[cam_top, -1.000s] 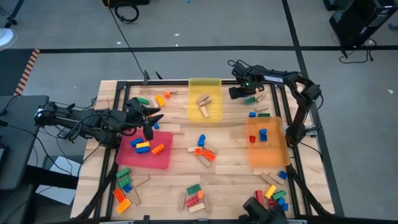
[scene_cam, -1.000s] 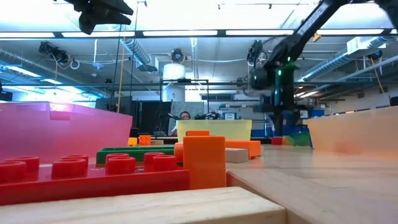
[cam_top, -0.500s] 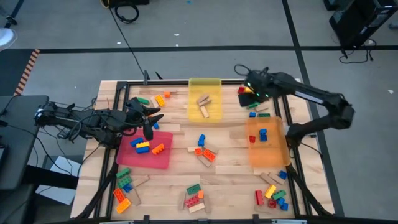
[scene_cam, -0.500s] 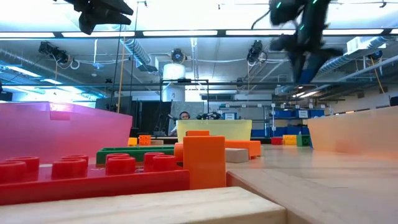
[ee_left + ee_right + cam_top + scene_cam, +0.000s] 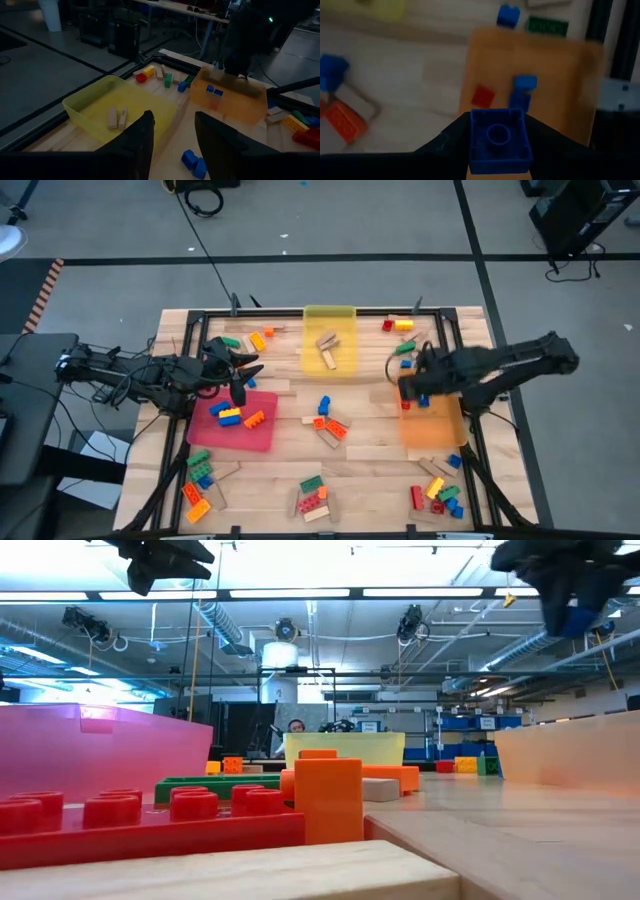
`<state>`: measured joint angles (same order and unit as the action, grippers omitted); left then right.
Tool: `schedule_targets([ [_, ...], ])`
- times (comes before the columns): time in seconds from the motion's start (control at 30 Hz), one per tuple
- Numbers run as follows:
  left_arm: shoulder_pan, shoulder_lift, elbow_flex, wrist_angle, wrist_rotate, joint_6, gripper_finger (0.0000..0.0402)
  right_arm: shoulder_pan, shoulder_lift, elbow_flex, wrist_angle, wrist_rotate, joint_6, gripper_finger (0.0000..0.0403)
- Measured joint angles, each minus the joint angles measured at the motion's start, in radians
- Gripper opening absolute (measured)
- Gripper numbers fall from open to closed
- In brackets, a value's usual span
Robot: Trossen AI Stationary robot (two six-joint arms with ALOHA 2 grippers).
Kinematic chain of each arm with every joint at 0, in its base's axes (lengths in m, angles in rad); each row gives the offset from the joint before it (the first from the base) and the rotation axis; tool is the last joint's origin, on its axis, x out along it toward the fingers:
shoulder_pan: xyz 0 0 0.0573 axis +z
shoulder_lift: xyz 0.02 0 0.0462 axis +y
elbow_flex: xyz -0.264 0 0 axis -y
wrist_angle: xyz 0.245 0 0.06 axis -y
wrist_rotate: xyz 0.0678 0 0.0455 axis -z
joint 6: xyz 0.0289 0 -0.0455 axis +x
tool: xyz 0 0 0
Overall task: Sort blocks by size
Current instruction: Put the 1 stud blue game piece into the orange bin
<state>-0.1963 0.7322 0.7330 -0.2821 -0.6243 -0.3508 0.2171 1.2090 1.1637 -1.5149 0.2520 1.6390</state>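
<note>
blue block [image 5: 497,139] in right gripper [image 5: 495,145] over orange tray [image 5: 560,75]

My right pincer [image 5: 497,150] is cut off at the frame's bottom; the blue block [image 5: 499,139] hides my fingertips. The orange tray [image 5: 540,65] beyond looks blurred.

A small square blue plastic brick [image 5: 498,140] sits pinched between two dark fingers, high above the see-through orange tray [image 5: 560,60], where one red and two blue bricks lie.
</note>
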Motion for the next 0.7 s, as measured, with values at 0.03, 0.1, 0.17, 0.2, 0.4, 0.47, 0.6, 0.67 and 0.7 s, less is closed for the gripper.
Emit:
schedule_targets([
  [0.03,0.0,0.0,0.0,0.0,0.0,-0.006,0.0152,0.03,0.006,-0.021,0.003,-0.019,0.038,0.0157],
  [0.1,0.0,0.0,0.0,0.0,0.001,-0.025,0.0152,0.08,0.014,-0.077,0.028,-0.065,0.101,0.0157],
  [0.17,0.0,0.0,0.0,0.0,0.006,-0.027,0.0152,0.119,0.015,-0.148,0.084,-0.114,0.145,0.0157],
  [0.2,0.0,0.0,0.0,0.0,0.017,-0.027,0.0152,0.132,0.012,-0.187,0.13,-0.136,0.161,0.0157],
  [0.4,0.0,0.001,0.0,0.0,0.065,-0.019,0.0152,0.154,-0.018,-0.408,0.385,-0.202,0.214,0.0157],
  [0.47,0.0,0.001,0.0,0.0,0.065,-0.017,0.0152,0.154,-0.018,-0.461,0.447,-0.227,0.222,0.0157],
  [0.6,-0.013,0.002,0.001,-0.001,0.124,0.051,0.0152,0.154,-0.018,-0.53,0.557,-0.263,0.22,0.0158],
  [0.67,-0.035,0.025,0.015,-0.003,0.14,0.06,0.0152,0.154,-0.019,-0.548,0.576,-0.27,0.211,0.0162],
  [0.7,-0.048,0.038,0.024,-0.001,0.14,0.06,0.0152,0.154,-0.019,-0.555,0.579,-0.278,0.202,0.0164],
])
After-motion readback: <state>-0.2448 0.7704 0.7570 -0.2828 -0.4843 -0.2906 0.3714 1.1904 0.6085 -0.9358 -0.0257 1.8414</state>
